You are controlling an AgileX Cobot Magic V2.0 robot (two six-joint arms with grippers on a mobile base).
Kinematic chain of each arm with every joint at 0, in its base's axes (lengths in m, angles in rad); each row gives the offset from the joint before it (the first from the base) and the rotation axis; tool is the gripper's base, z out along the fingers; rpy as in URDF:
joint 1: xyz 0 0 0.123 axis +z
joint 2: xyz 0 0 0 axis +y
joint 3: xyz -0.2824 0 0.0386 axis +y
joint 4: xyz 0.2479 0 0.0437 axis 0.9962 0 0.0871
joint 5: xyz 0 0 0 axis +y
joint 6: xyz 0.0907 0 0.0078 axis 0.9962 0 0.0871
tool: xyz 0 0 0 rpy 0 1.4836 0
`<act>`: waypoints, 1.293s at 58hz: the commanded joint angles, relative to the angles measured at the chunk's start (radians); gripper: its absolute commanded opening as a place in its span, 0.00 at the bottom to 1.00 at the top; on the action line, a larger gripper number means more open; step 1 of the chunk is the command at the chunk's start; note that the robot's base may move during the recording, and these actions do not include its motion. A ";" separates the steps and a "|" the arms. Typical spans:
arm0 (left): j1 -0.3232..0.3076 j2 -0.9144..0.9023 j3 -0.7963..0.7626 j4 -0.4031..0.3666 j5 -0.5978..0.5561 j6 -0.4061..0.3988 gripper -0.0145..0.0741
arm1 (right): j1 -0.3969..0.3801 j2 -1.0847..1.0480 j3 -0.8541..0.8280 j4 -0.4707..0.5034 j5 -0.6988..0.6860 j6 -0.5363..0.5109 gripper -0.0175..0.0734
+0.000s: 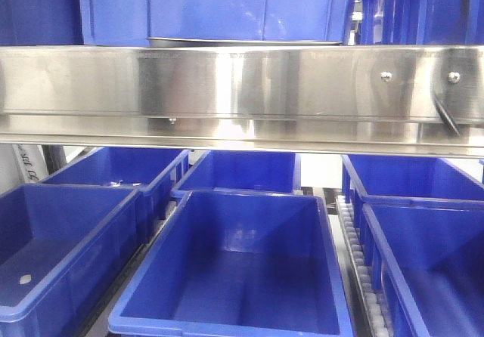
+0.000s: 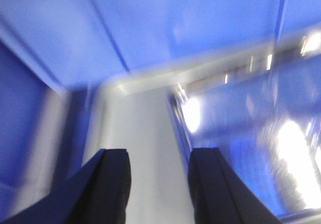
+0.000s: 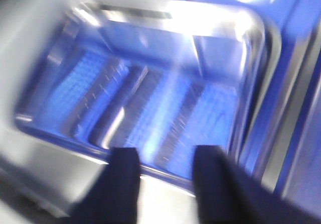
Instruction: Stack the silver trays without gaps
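Note:
In the right wrist view a silver tray [image 3: 150,83] fills the middle, its shiny floor reflecting blue. A second silver rim [image 3: 277,68] runs along its right side; blur hides how the two sit together. My right gripper [image 3: 167,151] is open, its dark fingers just above the tray's near rim, holding nothing. In the left wrist view another shiny tray surface [image 2: 241,128] lies to the right, with a rounded silver corner [image 2: 123,86] ahead. My left gripper [image 2: 159,153] is open and empty over a pale grey strip. Neither gripper shows in the front view.
A broad riveted steel rail [image 1: 242,88] spans the front view. Several deep blue bins [image 1: 242,269] stand below it, and another blue bin [image 1: 219,8] above it. A blue bin wall [image 2: 165,23] rises ahead of the left gripper. Both wrist views are blurred.

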 commanded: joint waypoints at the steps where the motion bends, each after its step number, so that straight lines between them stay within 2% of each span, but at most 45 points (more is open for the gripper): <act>1: -0.003 -0.061 -0.003 0.007 -0.009 0.000 0.28 | 0.002 -0.047 -0.030 -0.008 0.022 -0.014 0.10; 2: -0.003 -0.067 -0.003 0.007 -0.011 -0.003 0.25 | 0.002 -0.054 -0.030 -0.011 0.024 -0.014 0.08; 5: -0.001 -0.094 -0.003 0.007 -0.016 -0.019 0.12 | 0.002 -0.084 -0.030 -0.023 0.027 -0.014 0.11; 10: 0.012 -0.135 -0.003 -0.011 -0.016 -0.021 0.16 | 0.013 -0.145 -0.030 -0.064 0.019 -0.014 0.11; 14: 0.026 -0.167 -0.003 -0.042 -0.014 -0.021 0.16 | 0.029 -0.202 -0.030 -0.105 0.009 -0.014 0.11; 21: 0.032 -0.237 -0.003 -0.048 -0.024 -0.021 0.16 | 0.058 -0.305 -0.030 -0.164 0.009 -0.014 0.11; 31: -0.012 -0.370 0.012 -0.072 -0.070 -0.021 0.16 | 0.092 -0.445 -0.030 -0.191 0.014 -0.014 0.11; 40: -0.060 -0.524 0.133 -0.048 -0.119 -0.021 0.15 | 0.109 -0.576 0.010 -0.192 0.015 -0.014 0.11; 44: -0.063 -0.614 0.225 -0.048 -0.166 -0.024 0.15 | 0.109 -0.659 0.071 -0.192 0.002 -0.014 0.11; 50: -0.063 -0.774 0.390 -0.037 -0.221 -0.026 0.15 | 0.109 -0.841 0.247 -0.192 -0.075 -0.014 0.11; 66: -0.063 -1.144 0.739 -0.033 -0.221 -0.026 0.15 | 0.109 -1.375 0.754 -0.190 -0.245 -0.014 0.11; 75: -0.063 -1.302 0.864 -0.033 -0.217 -0.026 0.15 | 0.109 -1.620 0.983 -0.190 -0.341 -0.014 0.11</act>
